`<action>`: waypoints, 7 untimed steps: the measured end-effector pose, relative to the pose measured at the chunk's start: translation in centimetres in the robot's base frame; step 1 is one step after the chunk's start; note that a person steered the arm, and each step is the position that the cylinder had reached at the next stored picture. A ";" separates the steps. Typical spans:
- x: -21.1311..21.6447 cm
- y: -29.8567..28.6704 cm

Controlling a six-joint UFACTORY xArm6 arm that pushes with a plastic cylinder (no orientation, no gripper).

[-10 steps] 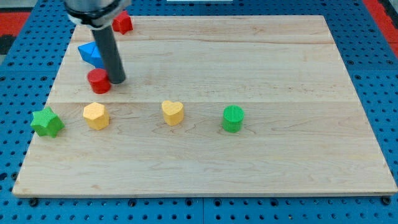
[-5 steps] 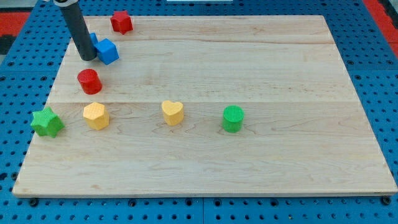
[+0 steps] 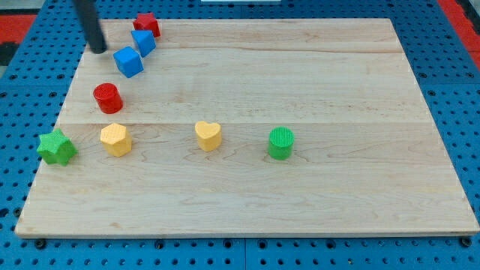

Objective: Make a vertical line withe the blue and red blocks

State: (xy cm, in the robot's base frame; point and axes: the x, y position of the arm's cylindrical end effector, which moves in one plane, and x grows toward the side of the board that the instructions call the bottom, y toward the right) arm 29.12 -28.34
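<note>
My tip [image 3: 98, 49], a bare rod with no jaws, stands at ten o'clock of the blue cube [image 3: 128, 61], with another blue block [image 3: 144, 42], red star [image 3: 147, 25] and red cylinder [image 3: 108, 98] nearby.

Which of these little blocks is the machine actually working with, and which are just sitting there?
Part of the job: red star, upper blue block, lower blue block, red cylinder; my tip sits left of the blue ones.

Just lying about: green star, yellow hexagon-like block, yellow heart, green cylinder.
</note>
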 end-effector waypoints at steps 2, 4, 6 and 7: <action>15.2 1.2; 12.9 4.5; 11.8 5.5; 11.1 6.1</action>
